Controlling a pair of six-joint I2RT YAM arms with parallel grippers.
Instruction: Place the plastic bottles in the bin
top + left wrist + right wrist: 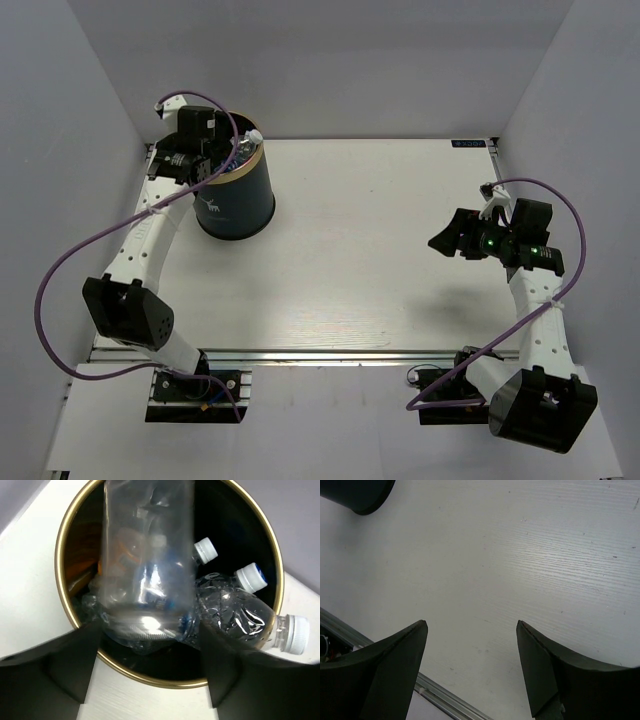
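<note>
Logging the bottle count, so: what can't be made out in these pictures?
- Left wrist view: the clear bottle falling from the left gripper covers part of the bottles in the bin; count uncertain.
- Top view: the left gripper hides the bin's opening.

Glossy plastic bottles [235,615], matt woodgrain table [520,555]

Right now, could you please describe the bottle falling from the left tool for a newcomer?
Find the dark green bin at the table's far left. Over its gold-rimmed mouth, the left tool releases a clear bottle. Unlike the white-capped bottles lying inside, it is still falling.
</note>
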